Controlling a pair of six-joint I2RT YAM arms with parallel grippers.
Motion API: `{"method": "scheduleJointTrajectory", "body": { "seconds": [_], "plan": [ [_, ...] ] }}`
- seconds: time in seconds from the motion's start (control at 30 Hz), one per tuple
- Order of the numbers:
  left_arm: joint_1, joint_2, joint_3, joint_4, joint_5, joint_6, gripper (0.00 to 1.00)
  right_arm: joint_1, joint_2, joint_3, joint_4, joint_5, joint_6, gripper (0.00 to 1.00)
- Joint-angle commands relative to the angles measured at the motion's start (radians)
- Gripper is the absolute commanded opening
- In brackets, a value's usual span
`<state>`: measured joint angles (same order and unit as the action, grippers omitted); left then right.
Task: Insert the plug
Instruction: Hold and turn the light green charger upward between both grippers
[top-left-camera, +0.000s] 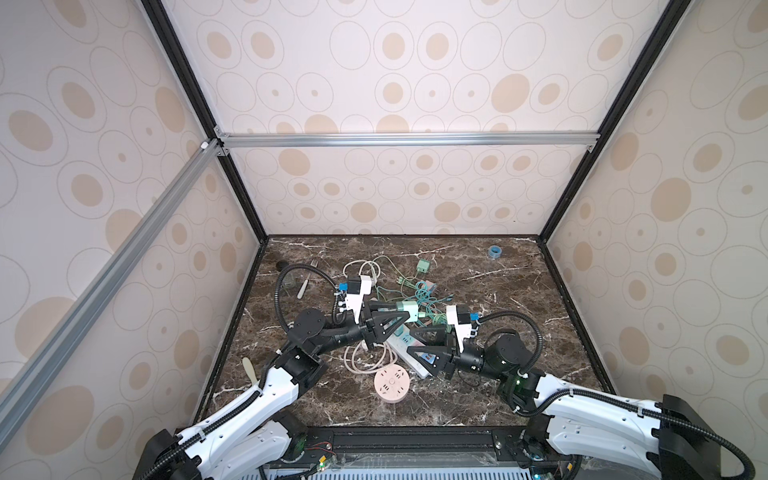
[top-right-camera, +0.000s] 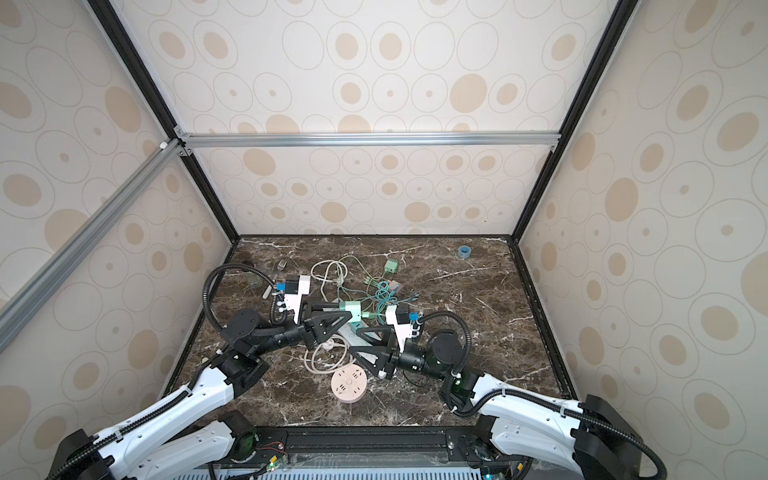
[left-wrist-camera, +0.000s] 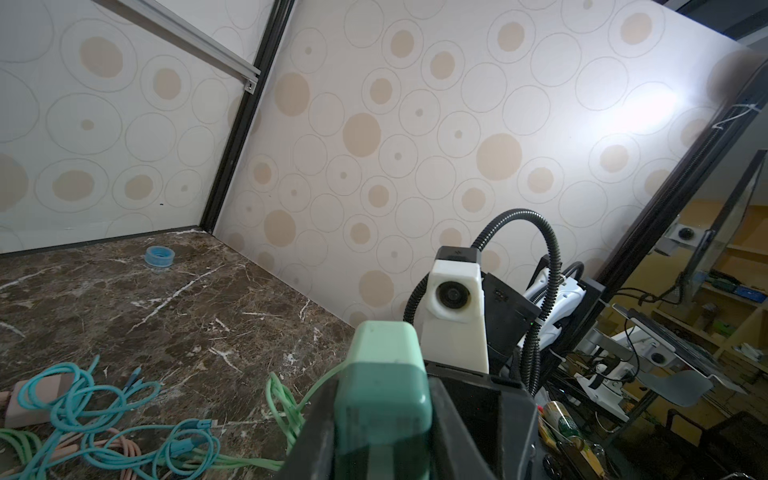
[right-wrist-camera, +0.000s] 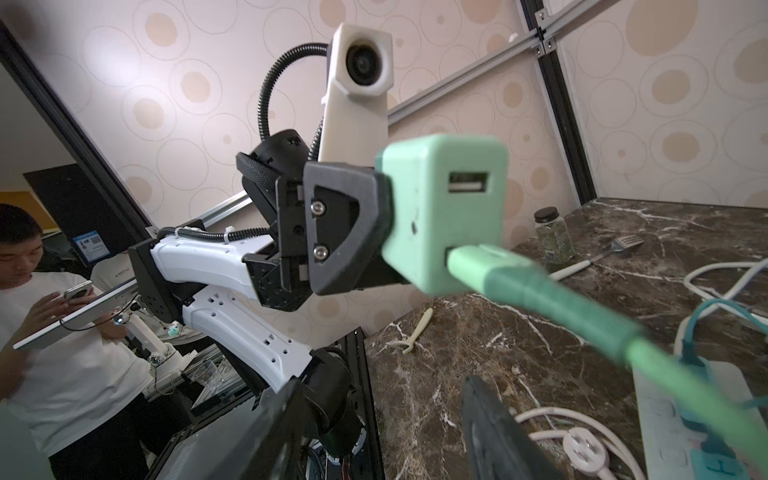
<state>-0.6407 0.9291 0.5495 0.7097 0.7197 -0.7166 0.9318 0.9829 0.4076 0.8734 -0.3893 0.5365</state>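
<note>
Left claw (top-left-camera: 402, 312) clamps green charger (right-wrist-camera: 444, 212) (cable (right-wrist-camera: 582, 316) attached) — right claw (right-wrist-camera: 384, 386) agape.

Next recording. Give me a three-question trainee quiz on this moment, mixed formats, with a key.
1. True or false: the left gripper is shut on the mint-green charger, holding it off the table.
2. Multiple choice: how many of the charger's two USB ports, seen in the right wrist view, have a cable plugged in? A. none B. one C. both
3. Fill in: the right gripper holds nothing and is ___.

Key
1. True.
2. B: the green cable fills one port and the other port is empty.
3. open
</note>
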Motion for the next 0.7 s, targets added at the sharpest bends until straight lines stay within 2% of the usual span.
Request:
{"method": "scheduleJointTrajectory", "body": {
  "seconds": [0.0, 0.33, 0.67],
  "plan": [
    [-0.007, 0.0, -0.009, 0.174, 0.05, -0.061, 0.0, -0.017, -0.014, 0.023, 0.101, -0.027, 0.023, 0.64],
    [-0.013, 0.002, -0.024, 0.268, 0.122, -0.09, 0.0, -0.051, 0.082, 0.053, 0.307, -0.057, 0.086, 0.62],
    [-0.014, -0.017, -0.041, 0.301, 0.141, -0.09, 0.0, -0.052, 0.142, 0.133, 0.37, -0.097, 0.097, 0.56]
  ]
}}
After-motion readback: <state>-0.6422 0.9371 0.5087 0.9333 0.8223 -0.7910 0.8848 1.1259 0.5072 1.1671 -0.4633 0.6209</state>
